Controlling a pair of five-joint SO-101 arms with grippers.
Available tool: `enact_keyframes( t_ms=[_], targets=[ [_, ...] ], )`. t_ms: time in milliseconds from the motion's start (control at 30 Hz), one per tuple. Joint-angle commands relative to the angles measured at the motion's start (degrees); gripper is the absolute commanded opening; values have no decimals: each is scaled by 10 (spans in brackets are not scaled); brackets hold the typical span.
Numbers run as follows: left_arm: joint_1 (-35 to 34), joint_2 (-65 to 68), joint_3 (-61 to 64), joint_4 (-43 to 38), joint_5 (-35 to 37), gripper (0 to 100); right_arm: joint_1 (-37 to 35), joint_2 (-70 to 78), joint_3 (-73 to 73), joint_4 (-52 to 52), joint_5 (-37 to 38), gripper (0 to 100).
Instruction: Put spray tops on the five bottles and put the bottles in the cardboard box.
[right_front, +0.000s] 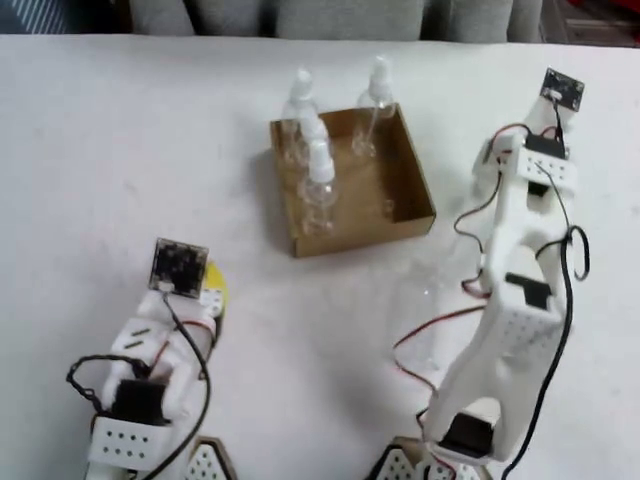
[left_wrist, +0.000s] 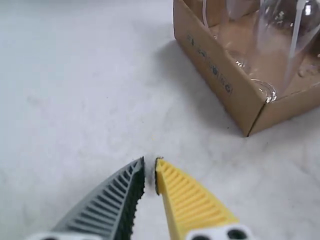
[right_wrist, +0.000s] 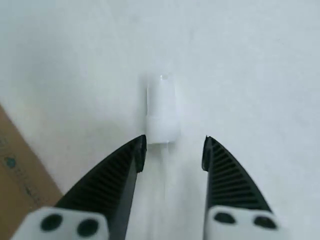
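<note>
The cardboard box (right_front: 412, 190) sits mid-table with several clear bottles (right_front: 320, 178) standing in it, each with a white spray top. The white spray top (right_wrist: 162, 112) of a clear bottle is just beyond my right gripper (right_wrist: 173, 145), which is open and hangs low over it, right of the box. A faint clear bottle (right_front: 432, 318) seems to stand on the table beside the right arm (right_front: 515, 270). My left gripper (left_wrist: 150, 172) is shut on nothing, close over the table at the front left, with the box (left_wrist: 220, 75) some way ahead of it.
White tabletop all around. The right arm's red and black cables (right_front: 455, 300) trail over the table between its base and the box. A corner of the box (right_wrist: 17, 165) lies beside the right gripper. Both arm bases stand at the front edge.
</note>
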Motion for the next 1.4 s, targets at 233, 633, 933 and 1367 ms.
enact_keyframes(
  t_ms=[233,633,933,1367],
  targets=[
    [6,-1,-2,-19,-5,60,-34,157,-287,95,-56,138],
    [6,-1,-2,-15,-5,61,-37,288,-457,171,-52,126],
    [22,-3,-3,-12,-1,57,-14,298,-551,288,-39,17],
    [167,55,-236,116,38,57,144,297,-687,432,90,15]
  ],
)
